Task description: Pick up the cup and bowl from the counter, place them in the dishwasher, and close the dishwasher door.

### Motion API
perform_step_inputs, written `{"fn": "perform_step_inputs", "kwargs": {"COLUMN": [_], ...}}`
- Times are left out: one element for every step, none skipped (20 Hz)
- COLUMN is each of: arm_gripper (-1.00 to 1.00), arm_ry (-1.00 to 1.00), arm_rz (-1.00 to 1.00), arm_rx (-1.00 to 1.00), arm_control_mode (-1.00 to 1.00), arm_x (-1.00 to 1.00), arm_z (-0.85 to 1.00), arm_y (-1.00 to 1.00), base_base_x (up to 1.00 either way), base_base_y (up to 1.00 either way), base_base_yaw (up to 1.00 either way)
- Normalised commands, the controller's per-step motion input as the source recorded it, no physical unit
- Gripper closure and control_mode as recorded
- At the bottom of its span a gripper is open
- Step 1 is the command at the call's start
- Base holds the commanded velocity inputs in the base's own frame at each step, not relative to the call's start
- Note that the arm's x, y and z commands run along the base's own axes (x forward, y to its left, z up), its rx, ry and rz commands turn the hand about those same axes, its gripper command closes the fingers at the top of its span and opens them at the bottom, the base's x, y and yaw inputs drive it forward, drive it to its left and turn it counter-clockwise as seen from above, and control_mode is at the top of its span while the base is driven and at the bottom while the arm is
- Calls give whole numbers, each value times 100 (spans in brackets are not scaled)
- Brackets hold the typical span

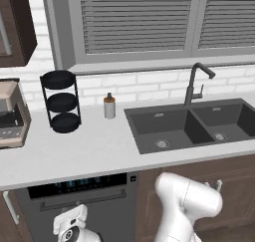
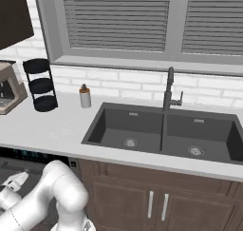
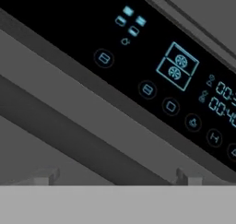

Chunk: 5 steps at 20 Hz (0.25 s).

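We've got the tool [image 3: 115,177] spread at the flat dark grey dishwasher door [image 3: 41,103], stiff and heavy; we'd take its horizontal bar handle [image 3: 78,138], lower left.

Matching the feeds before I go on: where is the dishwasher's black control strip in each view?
Left base view: the control strip runs along the bottom left, just under the counter edge.
Right base view: at the lower left edge, again under the counter.
Hand view: a wide black band slanting from upper left to lower right.
Shared landmark: its bluish display.
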Motion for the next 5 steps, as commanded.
{"fn": "perform_step_inputs", "kwargs": {"arm_gripper": [-100, -100, -100, -100, -100], "arm_ry": [0, 0, 0, 0, 0], "arm_rz": [0, 0, 0, 0, 0], "arm_rx": [0, 0, 0, 0, 0], "arm_control_mode": [-100, -100, -100, -100, -100], "arm_x": [9, 0, 0, 0, 0], "arm_z": [0, 0, 0, 0, 0], "arm_y": [0, 0, 0, 0, 0], "base_base_x": [0, 0, 0, 0, 0], "base_base_y": [0, 0, 0, 0, 0], "base_base_yaw": [0, 0, 0, 0, 0]}}
